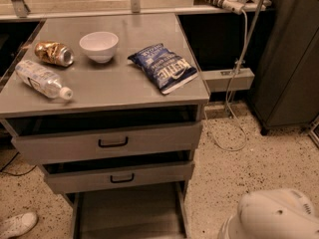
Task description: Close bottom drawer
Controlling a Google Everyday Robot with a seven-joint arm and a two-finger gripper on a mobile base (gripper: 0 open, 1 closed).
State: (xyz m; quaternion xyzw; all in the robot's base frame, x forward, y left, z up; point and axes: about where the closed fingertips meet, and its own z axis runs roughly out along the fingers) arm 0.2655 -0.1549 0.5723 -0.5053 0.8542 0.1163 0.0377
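Observation:
The bottom drawer point(130, 212) is pulled far out of the grey cabinet. I see its long shallow tray running to the lower edge of the view; its front and handle are cut off below. My gripper is out of view. Only a white rounded part of my arm point(275, 216) shows at the bottom right, to the right of the drawer and apart from it.
The middle drawer point(119, 177) and top drawer point(110, 142) stand slightly open. On the cabinet top point(109, 86) lie a white bowl point(98, 46), a blue chip bag point(163, 67), a crushed can point(54, 53) and a plastic bottle point(42, 79). A white shoe point(16, 225) lies bottom left. A dark cabinet point(289, 59) stands at right.

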